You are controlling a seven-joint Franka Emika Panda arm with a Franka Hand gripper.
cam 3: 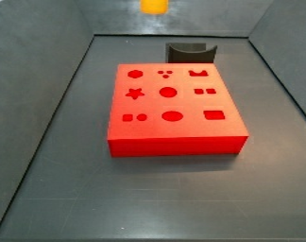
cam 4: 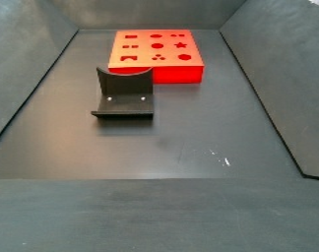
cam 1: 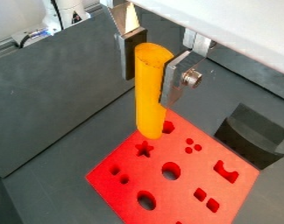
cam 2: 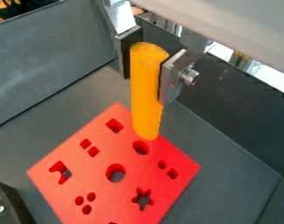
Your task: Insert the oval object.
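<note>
Above the red block, in both wrist views, the hand pinches the oval object upright between its silver fingers. At a side view's top edge, only the peg's tip shows, above the dark grey holder near the worktop far edge.

In both wrist views the gripper is clamping the upright oval object above the block; in a side view the holder is sitting just beyond the block's far edge
</note>
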